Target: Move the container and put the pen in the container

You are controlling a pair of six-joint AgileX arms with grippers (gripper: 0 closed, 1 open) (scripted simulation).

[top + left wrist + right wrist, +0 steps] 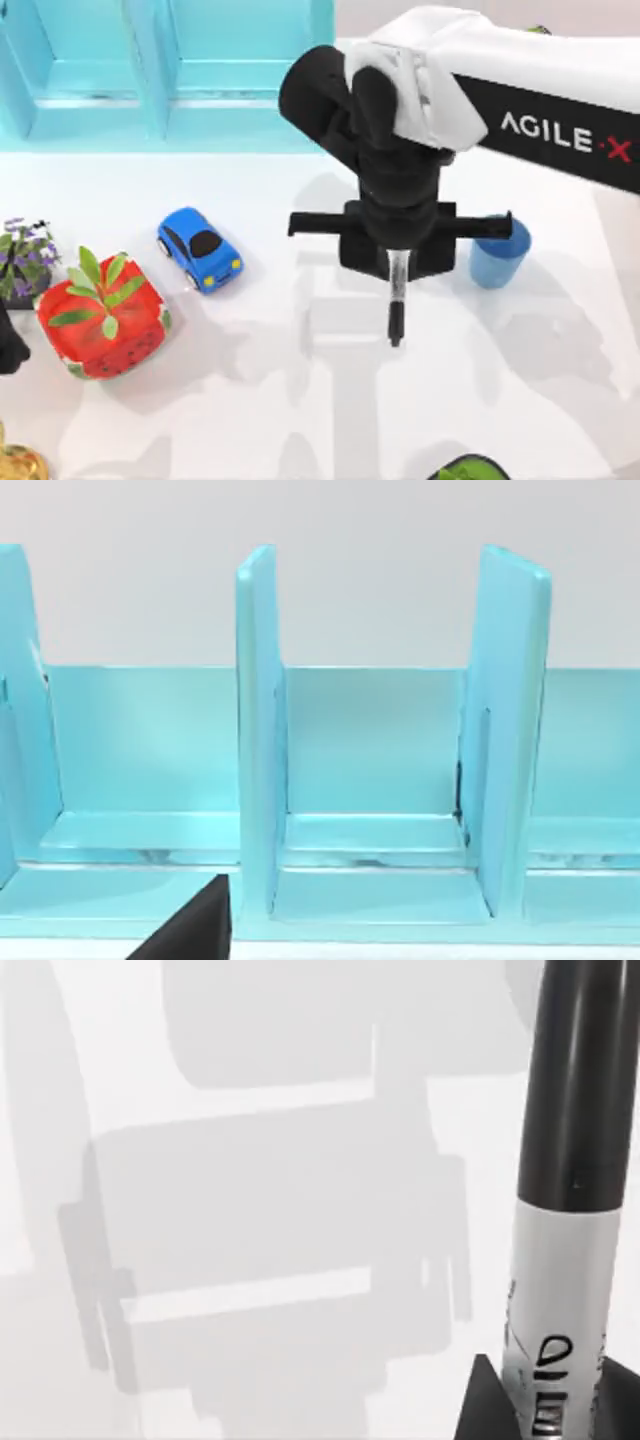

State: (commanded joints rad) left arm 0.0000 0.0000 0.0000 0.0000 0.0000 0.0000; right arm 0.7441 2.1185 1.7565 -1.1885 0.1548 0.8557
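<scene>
1. Pen (397, 298) first: the slim black marker with the pale label band is clamped in the right gripper (398, 262), hanging nose-down above the bare white table (300, 400), off the surface judging by its shadow. In the right wrist view the pen (570, 1210) runs straight out from a gripper finger (490, 1405) at its base.
2. The container (498, 252), the little light-blue cup, stands upright just beside the gripper, towards the table's right edge, and partly tucked under the gripper's crossbar.
3. So I'd say the job now is sliding across to the container. Stay high enough that the pen tip clears the rim.
4. Centre the tip over the opening before lowering; it's a narrow, light cup and a nudge could tip it.
5. Let go only once the tip is well inside.
6. Left gripper (8, 345) is parked far from the container, past the strawberry bowl (102, 318). Can't tell its fingers.
</scene>
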